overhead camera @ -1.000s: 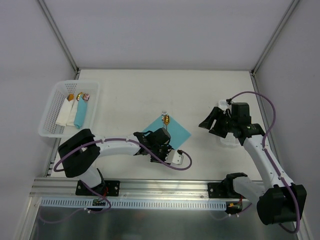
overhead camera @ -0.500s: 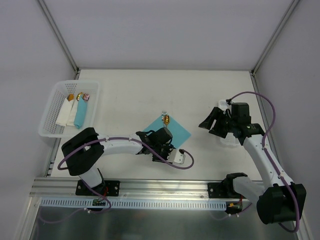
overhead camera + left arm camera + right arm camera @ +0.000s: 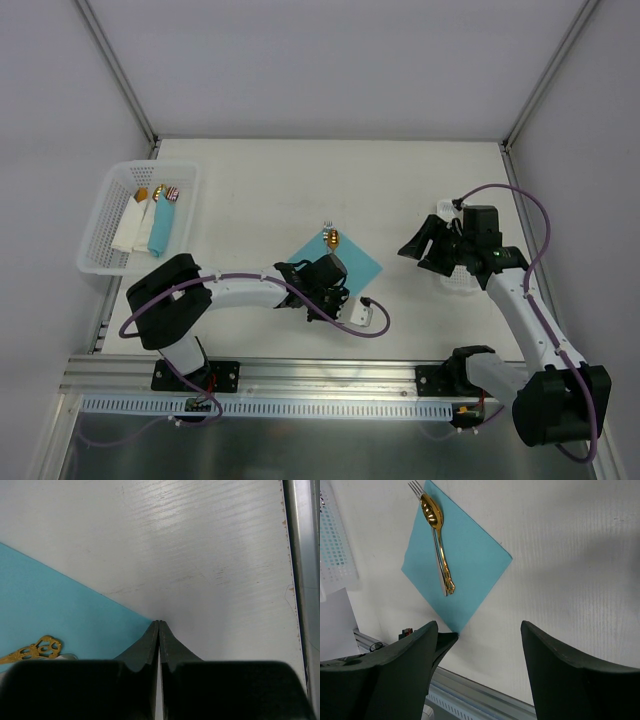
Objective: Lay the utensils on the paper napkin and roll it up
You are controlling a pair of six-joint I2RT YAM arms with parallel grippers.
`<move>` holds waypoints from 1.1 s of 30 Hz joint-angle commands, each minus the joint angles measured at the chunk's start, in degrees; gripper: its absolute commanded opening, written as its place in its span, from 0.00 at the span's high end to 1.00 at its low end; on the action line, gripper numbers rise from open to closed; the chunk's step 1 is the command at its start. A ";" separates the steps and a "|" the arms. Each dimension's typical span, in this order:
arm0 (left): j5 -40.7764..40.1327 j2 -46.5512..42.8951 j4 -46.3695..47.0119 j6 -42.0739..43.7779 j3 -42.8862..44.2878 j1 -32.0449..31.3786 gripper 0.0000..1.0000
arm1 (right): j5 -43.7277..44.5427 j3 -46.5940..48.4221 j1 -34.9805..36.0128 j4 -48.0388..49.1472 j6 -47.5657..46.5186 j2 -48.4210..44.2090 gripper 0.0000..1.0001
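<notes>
Slim brownish-gold utensils (image 3: 440, 550) are laid across the 12 o'clock corner of the thin turquoise-blue paper napkin (image 3: 358, 263). The left gripper (image 3: 158, 625) is closed tight at its 6 o'clock corner; the right gripper (image 3: 480, 630) is spread wide, empty.

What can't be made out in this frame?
- Left wrist: whether the shut left gripper pinches the paper napkin corner; its fingertips hide it.
- Right wrist: the utensils overlap, so their count is unclear.
- Top: basket contents are too small to identify.
</notes>
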 commanded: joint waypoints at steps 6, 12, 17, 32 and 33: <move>2.56 -2.23 -1.20 -2.94 0.19 -1.29 1.00 | -2.21 -0.19 -0.63 0.57 -1.55 -0.27 0.30; 3.97 -5.22 -3.22 -6.98 1.85 -2.26 1.00 | -2.83 0.25 -0.72 0.65 -2.25 0.61 0.31; 2.91 -4.52 -3.75 -6.55 3.52 -1.83 1.00 | -3.97 0.34 -0.72 1.18 -2.34 2.19 0.31; 7.04 0.66 -3.84 -1.28 10.99 8.80 1.00 | -7.75 -0.89 -0.63 3.03 -2.60 6.76 0.33; 7.13 0.93 -3.75 -1.10 11.35 9.24 1.00 | -8.10 -0.98 -0.63 3.38 -2.60 7.11 0.33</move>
